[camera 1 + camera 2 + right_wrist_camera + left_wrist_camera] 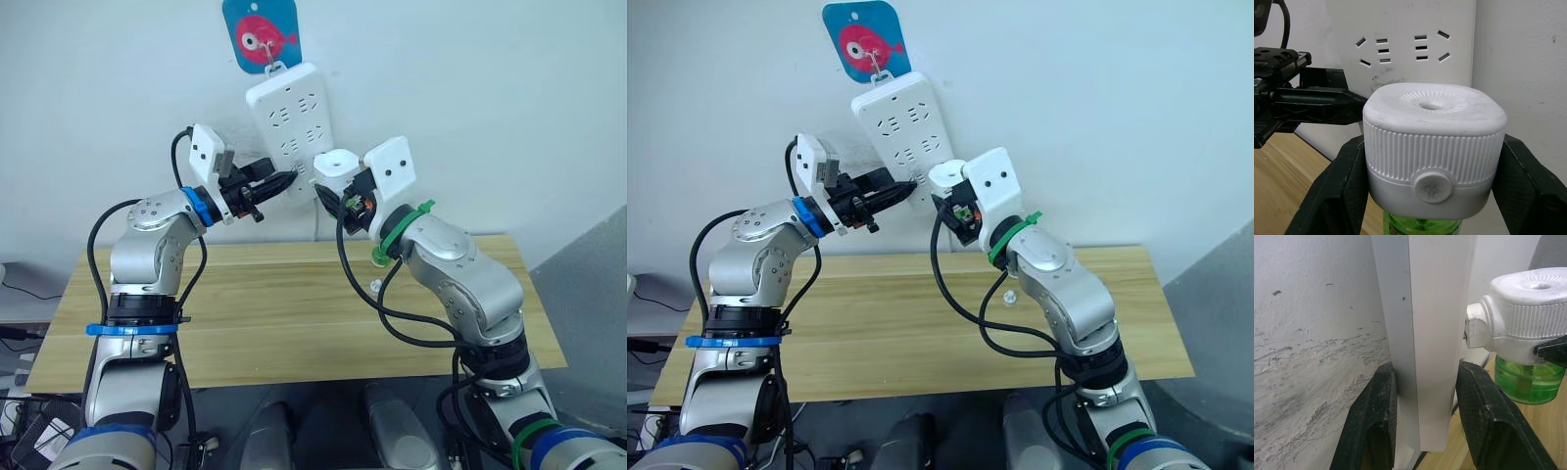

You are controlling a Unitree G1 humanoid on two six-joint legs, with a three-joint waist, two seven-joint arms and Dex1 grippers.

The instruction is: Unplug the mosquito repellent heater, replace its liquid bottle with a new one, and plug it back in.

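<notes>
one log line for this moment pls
left end effector: clamps power strip edge | right end effector: grips heater, green bottle attached | heater at strip, prongs hidden

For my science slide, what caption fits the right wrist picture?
Right gripper clamps the white ribbed plastic heater, green bottle beneath, facing the white power strip.

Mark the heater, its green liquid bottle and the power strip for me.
mosquito repellent heater (1432,147), right wrist view, on its ribbed white side.
green liquid bottle (1528,382), left wrist view, on the green body below the heater.
power strip (292,117), left eye view, on its white socket face.
</notes>
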